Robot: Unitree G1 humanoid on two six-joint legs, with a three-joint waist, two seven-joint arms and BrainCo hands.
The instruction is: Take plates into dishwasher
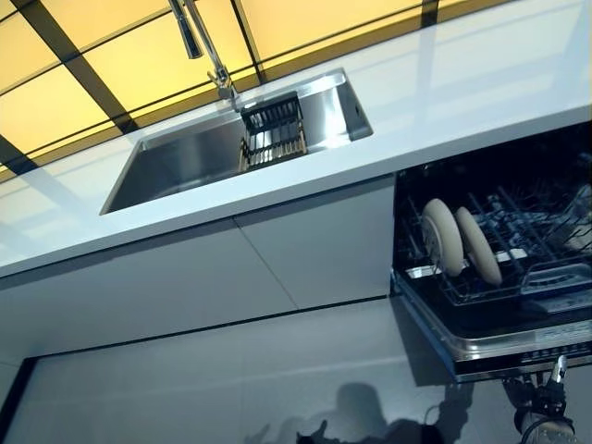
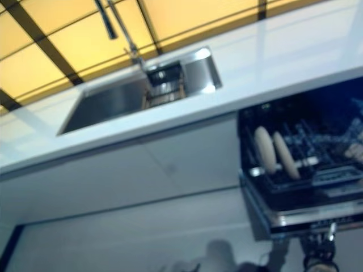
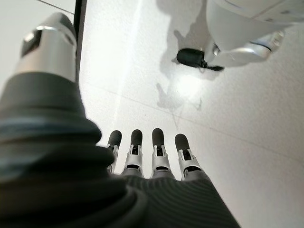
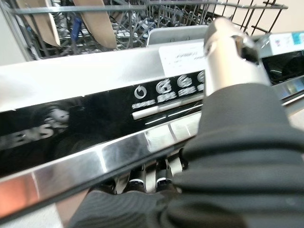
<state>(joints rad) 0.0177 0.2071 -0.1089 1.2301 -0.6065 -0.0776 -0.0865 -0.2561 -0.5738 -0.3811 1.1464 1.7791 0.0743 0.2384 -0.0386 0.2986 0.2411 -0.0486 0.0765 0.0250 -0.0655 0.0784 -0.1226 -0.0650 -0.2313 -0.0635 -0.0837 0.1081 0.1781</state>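
Two beige plates (image 1: 442, 238) (image 1: 478, 245) stand upright side by side in the wire rack (image 1: 536, 250) of the open dishwasher (image 1: 518, 347). They also show in the right wrist view (image 4: 97, 21). My right hand (image 1: 546, 407) is low at the dishwasher's front, just under the black control panel (image 4: 95, 118) and its steel edge. Its fingers (image 4: 161, 176) reach under that edge and are mostly hidden. My left hand (image 3: 156, 156) hangs over the light floor with straight fingers and holds nothing.
A white countertop (image 1: 462, 83) runs above the dishwasher. A steel sink (image 1: 185, 157) with a dark dish rack (image 1: 273, 129) and a tap (image 1: 199, 37) lies to the left. Flat white cabinet fronts (image 1: 231, 277) stand below the counter.
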